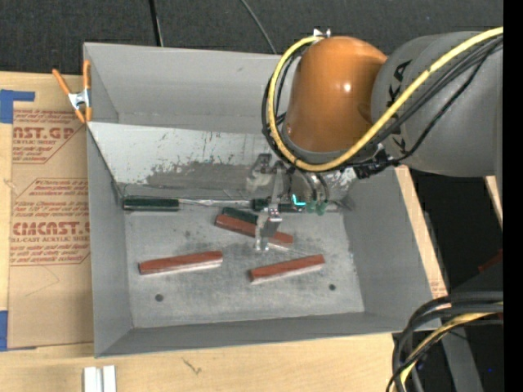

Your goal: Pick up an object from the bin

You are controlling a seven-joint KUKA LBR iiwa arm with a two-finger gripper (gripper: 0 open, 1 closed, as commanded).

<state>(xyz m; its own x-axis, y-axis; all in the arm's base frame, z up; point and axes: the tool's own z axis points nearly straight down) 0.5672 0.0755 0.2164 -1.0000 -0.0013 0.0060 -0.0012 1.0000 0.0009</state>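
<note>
Grey metal bin point(180, 80), pincer point(268, 233) over reddish-brown bar point(235, 223) — mid-floor

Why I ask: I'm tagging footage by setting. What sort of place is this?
Probably a robotics lab's grasping test cell: a cabled industrial arm reaches into a grey metal bin holding a few reddish-brown bars.

Dull grey metal bin point(106, 243), scratched and rubbed pale along the back wall. Matt red-brown bar point(180, 262) near the front edge, a bit dusty. Smooth, shiny orange cover point(335, 96). Bare shiny metal hand point(268, 235).
</note>
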